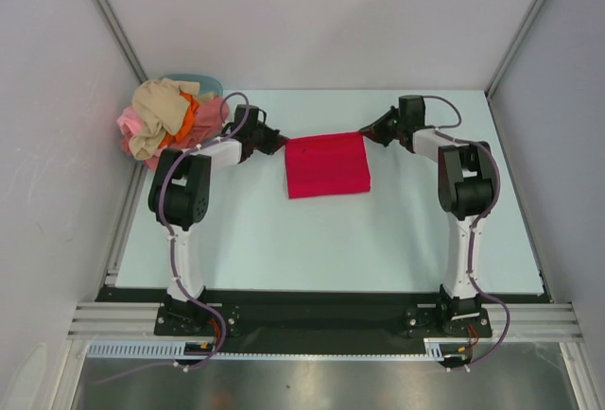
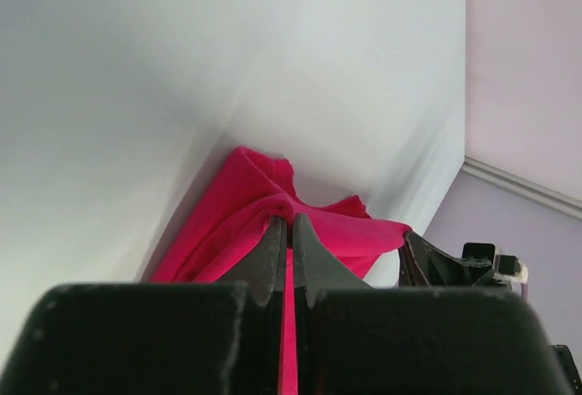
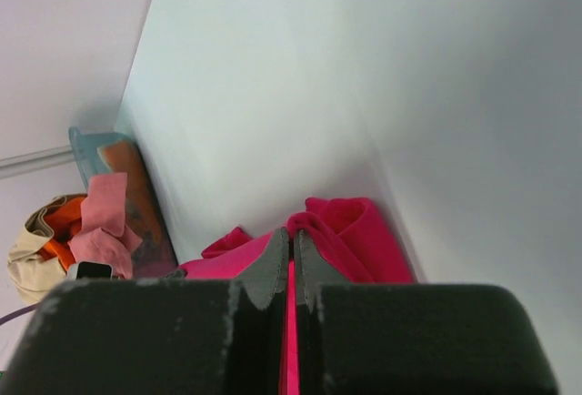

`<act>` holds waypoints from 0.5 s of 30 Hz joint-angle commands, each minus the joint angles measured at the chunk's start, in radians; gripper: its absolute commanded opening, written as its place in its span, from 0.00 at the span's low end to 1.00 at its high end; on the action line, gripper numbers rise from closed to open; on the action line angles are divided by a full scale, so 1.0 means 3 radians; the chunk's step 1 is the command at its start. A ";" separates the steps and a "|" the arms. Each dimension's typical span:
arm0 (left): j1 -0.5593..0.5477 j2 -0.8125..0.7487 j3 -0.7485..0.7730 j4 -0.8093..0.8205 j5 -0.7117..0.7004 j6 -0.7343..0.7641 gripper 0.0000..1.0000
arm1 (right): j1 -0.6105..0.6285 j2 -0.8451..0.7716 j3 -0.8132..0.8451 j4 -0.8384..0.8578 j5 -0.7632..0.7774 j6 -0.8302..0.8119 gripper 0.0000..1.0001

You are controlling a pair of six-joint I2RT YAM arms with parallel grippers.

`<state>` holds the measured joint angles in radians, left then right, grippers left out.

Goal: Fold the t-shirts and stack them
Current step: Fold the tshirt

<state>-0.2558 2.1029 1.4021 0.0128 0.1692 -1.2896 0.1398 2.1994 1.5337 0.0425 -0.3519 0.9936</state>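
A crimson-red t-shirt point(image 1: 327, 166) lies folded into a rectangle at the middle of the table. My left gripper point(image 1: 281, 141) is shut on its far left corner; red cloth point(image 2: 273, 222) sits pinched between the jaws in the left wrist view. My right gripper point(image 1: 365, 133) is shut on its far right corner, with red cloth point(image 3: 336, 231) bunched at the fingertips. A heap of beige, pink and orange t-shirts point(image 1: 165, 122) lies at the far left corner, also in the right wrist view point(image 3: 68, 227).
A light-blue round tub point(image 1: 200, 82) holds the heap. Grey walls close the table on the left, back and right. The table's bare pale surface point(image 1: 331, 240) stretches in front of the red shirt.
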 commanded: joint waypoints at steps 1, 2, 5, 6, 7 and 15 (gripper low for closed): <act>0.0065 0.0031 0.0199 0.0009 -0.0007 0.0090 0.00 | -0.0062 0.0093 0.0200 0.0170 -0.0054 0.0007 0.00; 0.0070 0.0067 0.0219 0.0003 0.0004 0.0100 0.00 | -0.0072 0.0124 0.0226 0.0175 -0.0054 0.0012 0.00; 0.0086 0.0159 0.0332 -0.0017 0.0024 0.0147 0.00 | -0.0082 0.0175 0.0307 0.0170 -0.0059 0.0017 0.00; 0.0086 0.0174 0.0373 -0.0017 0.0034 0.0152 0.00 | -0.0083 0.0195 0.0333 0.0165 -0.0069 0.0012 0.00; 0.0091 0.0190 0.0388 -0.0017 0.0044 0.0157 0.00 | -0.0093 0.0216 0.0364 0.0140 -0.0080 0.0007 0.00; 0.0121 0.0140 0.0699 -0.0430 -0.0087 0.0885 0.36 | -0.0266 0.0416 0.0833 -0.0120 -0.0576 -0.0473 0.41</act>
<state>-0.2379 2.1826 1.5230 -0.0544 0.1852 -1.1927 0.1036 2.3211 1.6913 0.0425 -0.4511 0.9550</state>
